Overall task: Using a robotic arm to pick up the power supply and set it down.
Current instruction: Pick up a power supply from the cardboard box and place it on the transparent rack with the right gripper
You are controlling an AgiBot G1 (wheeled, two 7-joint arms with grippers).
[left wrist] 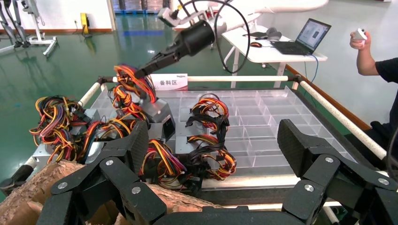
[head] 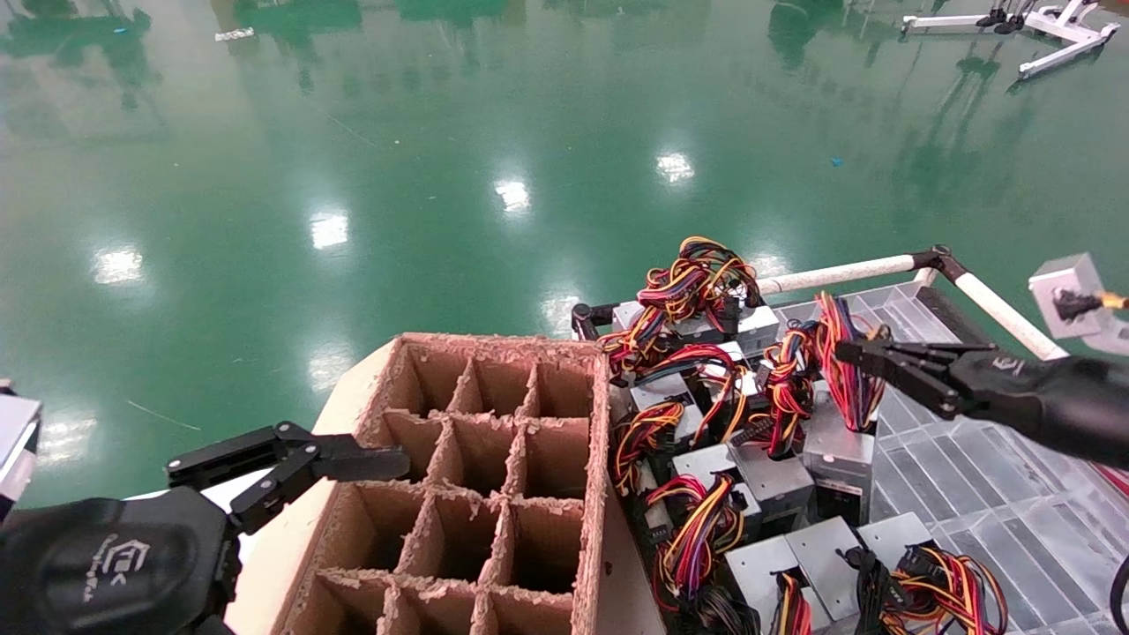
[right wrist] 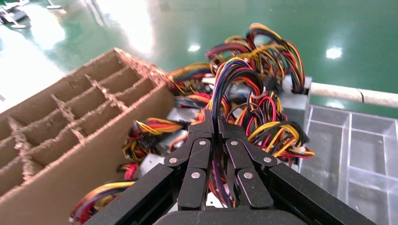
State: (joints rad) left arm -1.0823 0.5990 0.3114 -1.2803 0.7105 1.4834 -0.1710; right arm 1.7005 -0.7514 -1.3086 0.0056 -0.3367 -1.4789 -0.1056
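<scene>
My right gripper is shut on the red, orange, yellow and purple wire bundle of the power supply. The grey box hangs tilted from that bundle, just over the pile of other supplies. In the left wrist view the right arm's gripper pinches the bundle above the grey box. Low at the left, my left gripper stands open and holds nothing, beside the cardboard box.
A cardboard box with divider cells sits in the middle. To its right, several grey supplies with wire bundles lie on a clear compartment tray ringed by a white rail. A person and a desk with a laptop are beyond.
</scene>
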